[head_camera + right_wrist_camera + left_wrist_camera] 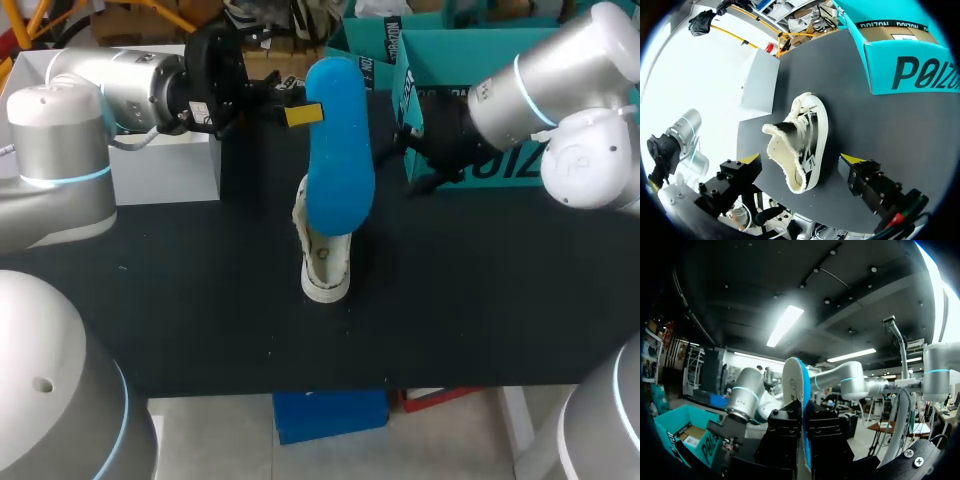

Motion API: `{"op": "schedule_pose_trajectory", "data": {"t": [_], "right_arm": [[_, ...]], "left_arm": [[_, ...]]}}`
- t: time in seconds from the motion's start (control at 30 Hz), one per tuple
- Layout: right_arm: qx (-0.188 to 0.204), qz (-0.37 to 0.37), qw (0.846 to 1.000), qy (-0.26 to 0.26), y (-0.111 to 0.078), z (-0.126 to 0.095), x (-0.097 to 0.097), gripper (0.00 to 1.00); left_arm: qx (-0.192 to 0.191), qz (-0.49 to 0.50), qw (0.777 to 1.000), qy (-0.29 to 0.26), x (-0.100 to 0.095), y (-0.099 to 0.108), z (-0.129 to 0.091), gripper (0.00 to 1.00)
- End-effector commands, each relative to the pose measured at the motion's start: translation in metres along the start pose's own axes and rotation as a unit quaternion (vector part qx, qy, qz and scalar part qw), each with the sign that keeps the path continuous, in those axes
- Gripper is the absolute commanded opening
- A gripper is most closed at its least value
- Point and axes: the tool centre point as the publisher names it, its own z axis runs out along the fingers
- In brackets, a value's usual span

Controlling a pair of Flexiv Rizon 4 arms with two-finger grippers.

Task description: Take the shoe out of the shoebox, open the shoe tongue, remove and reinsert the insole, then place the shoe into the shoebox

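Head view – left gripper (298,108): comes in from the left over the table's far side, fingers clamped on the upper edge of the blue insole (340,150).
Head view – insole: hangs lengthwise with its broad face to the camera. Its lower end overlaps the shoe (325,258), and contact cannot be told.
Head view – shoe: cream, standing near the middle of the black table (480,300), outside the shoebox (455,60).
Head view – shoebox: teal and open, at the table's far right.
Head view – right arm (560,100): enters from the right, its dark wrist just in front of the shoebox.
Head view – white box (165,160): at the far left, beside the left arm.
Left wrist view – insole: seen edge-on, upright, pinched from both sides between the two black fingers.
Left wrist view – shoebox: lower down and off to one side of the gripper, with the right arm next to it.
Right wrist view – right gripper (801,159): fingers spread wide, holding nothing.
Right wrist view – shoe: upright on the table ahead of the spread fingers, dark-striped side towards the camera, opening up.
Right wrist view – shoebox: well apart from the shoe, at the table's edge.
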Motion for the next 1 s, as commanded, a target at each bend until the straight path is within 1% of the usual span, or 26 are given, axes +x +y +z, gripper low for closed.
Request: {"op": "schedule_pose_trajectory", "data": {"t": [0.03,0.47,0.53,0.67,0.7,0.8,0.9,0.97,1.0], "right_arm": [[-0.003,0.0,0.999,0.053,-0.002,0.001,-0.003,1.0],[-0.003,0.0,0.999,0.053,-0.002,0.001,-0.003,1.0],[0.0,0.008,0.996,0.091,-0.003,-0.001,-0.003,1.0],[0.004,0.013,0.994,0.111,0.0,-0.004,0.001,1.0],[0.007,0.013,0.991,0.13,0.001,-0.005,0.005,1.0],[0.012,0.016,0.988,0.152,0.002,-0.007,0.009,1.0],[0.018,0.024,0.983,0.182,0.002,-0.007,0.011,1.0],[0.019,0.03,0.977,0.211,0.002,-0.008,0.012,1.0],[0.018,0.03,0.978,0.207,0.002,-0.008,0.012,1.0]], "left_arm": [[0.0,0.001,1.0,-0.002,0.0,0.001,0.001,0.0],[0.0,0.001,1.0,-0.002,0.0,0.001,0.001,0.0],[0.0,0.001,1.0,-0.002,0.0,0.001,0.001,0.0],[0.0,0.001,1.0,-0.002,0.0,0.001,0.001,0.0],[0.0,0.001,1.0,-0.002,0.0,0.001,0.001,0.0],[0.0,0.001,1.0,-0.002,0.0,0.001,0.001,0.0],[0.0,0.001,1.0,-0.002,0.0,0.001,0.001,0.0],[0.0,0.001,1.0,-0.002,0.0,0.001,0.001,0.0],[0.0,0.001,1.0,-0.002,0.0,0.001,0.001,0.0]]}}
